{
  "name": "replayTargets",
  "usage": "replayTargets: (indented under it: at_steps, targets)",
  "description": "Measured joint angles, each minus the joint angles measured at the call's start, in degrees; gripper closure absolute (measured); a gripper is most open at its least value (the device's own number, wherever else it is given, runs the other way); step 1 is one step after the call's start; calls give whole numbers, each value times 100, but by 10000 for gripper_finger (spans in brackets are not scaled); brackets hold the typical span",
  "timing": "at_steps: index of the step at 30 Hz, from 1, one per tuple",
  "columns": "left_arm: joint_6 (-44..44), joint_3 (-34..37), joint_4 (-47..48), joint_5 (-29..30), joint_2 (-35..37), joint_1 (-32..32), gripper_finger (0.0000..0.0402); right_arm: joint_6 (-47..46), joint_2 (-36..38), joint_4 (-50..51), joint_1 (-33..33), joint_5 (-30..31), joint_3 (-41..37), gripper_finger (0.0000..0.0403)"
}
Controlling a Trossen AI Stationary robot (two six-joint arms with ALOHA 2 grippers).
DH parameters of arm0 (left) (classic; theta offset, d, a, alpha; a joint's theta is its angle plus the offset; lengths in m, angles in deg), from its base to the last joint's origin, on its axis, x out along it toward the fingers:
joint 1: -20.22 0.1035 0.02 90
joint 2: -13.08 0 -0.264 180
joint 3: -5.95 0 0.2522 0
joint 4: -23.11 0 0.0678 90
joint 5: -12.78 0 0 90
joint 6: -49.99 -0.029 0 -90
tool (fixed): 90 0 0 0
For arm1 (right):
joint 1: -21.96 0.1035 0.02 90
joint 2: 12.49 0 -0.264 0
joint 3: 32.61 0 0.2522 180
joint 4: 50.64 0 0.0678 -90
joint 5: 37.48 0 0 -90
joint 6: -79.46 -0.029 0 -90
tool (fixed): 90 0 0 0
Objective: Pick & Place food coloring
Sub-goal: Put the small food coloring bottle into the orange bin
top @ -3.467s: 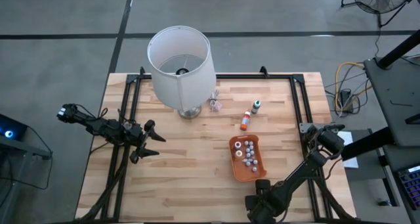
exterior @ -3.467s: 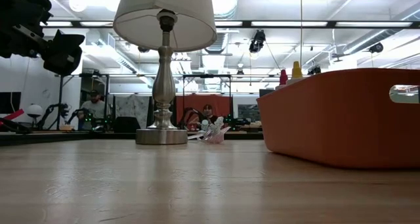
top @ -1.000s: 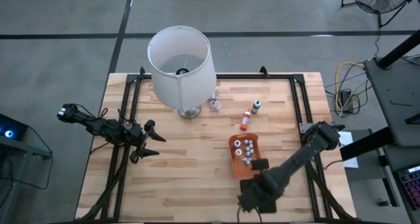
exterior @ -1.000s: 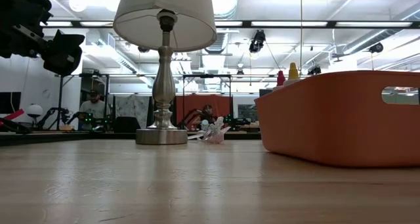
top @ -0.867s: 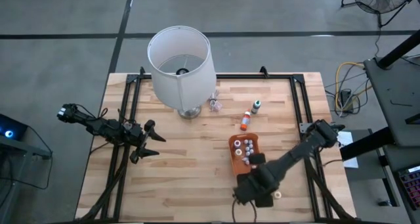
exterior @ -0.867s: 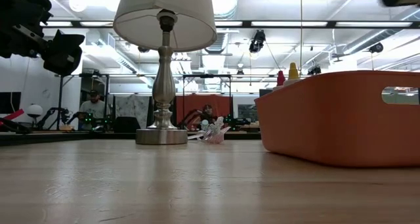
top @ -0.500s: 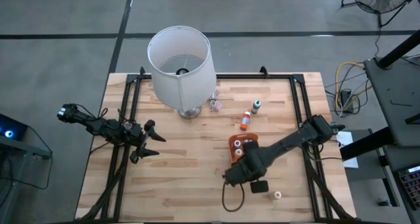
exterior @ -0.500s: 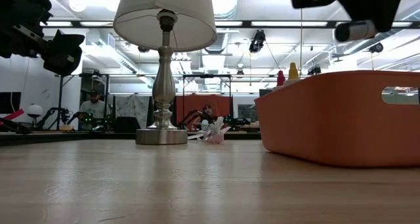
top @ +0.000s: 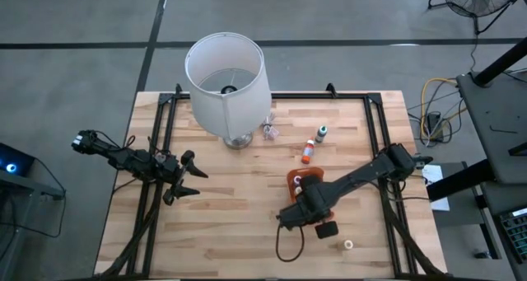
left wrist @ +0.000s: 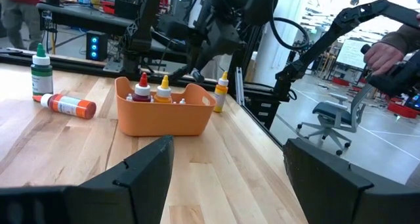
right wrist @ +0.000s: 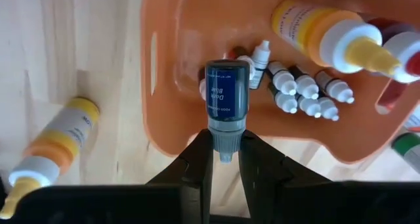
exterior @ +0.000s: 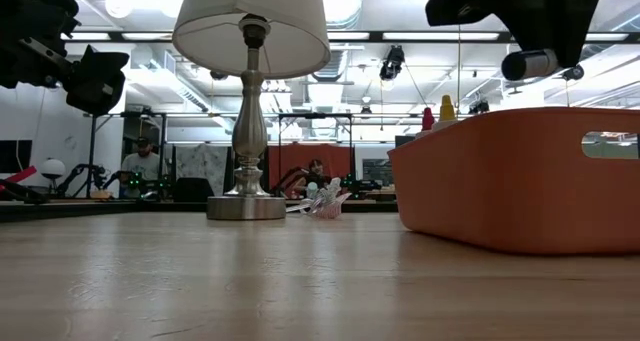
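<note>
The right gripper is clamped on the grey cap of a dark blue bottle and hangs over the near rim of the orange tray. In the tray lie small white-capped bottles and a larger yellow bottle. Another yellow bottle stands on the table just outside the tray.

From above, the right arm hides most of the tray. At its 12 o'clock lie an orange bottle and a green-capped bottle, the lamp at 10 o'clock. Bare wood spreads toward 9 o'clock.

The left gripper waits partly open, empty, near the table's left edge.
</note>
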Motion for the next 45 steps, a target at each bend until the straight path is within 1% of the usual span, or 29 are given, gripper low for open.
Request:
replayTargets:
  at_steps: [7, 15, 19, 25, 30, 35, 42, 45]
  targets:
    - [0, -1, 0, 1, 1, 1, 143, 184, -36, 0, -24, 18, -109, 349]
    - [0, 1, 0, 1, 1, 1, 143, 428, -469, -5, -29, 18, -171, 349]
    - [0, 0, 0, 1, 1, -1, 143, 517, -663, -5, -31, 153, -173, 349]
    - [0, 0, 0, 0, 0, -1, 143, 789, -902, -5, -29, 179, -191, 349]
    - [0, 0, 0, 0, 1, -1, 143, 886, -914, -3, -30, 597, -210, 349]
    - [0, -1, 0, 1, -1, 1, 143, 1167, -898, -5, -46, 659, -285, 349]
    - [0, -1, 0, 1, -1, -1, 143, 1507, -821, -2, -53, 1058, -420, 349]
    - [0, 0, 0, 1, 0, 1, 143, 1628, -735, -7, -55, 1100, -440, 349]
